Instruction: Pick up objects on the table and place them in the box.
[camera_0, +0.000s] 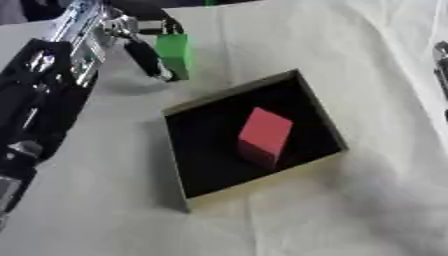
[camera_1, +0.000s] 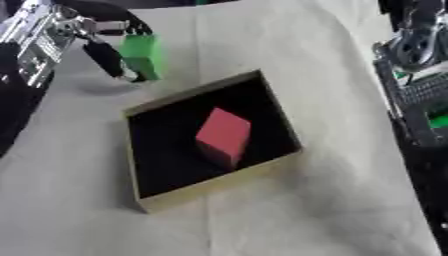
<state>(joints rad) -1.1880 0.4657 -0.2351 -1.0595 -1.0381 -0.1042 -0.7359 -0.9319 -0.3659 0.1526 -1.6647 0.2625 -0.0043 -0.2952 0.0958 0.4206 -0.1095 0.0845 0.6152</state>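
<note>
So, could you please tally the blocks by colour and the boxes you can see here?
Red block, lying in the box: 1
Green block, standing on the table beyond the box: 1
Box: 1
Total: 3

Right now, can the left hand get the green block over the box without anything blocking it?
Probably yes. The left hand has its open fingers at the green block just beyond the box's far corner. Only bare cloth lies between, and the red block inside leaves room.
</note>
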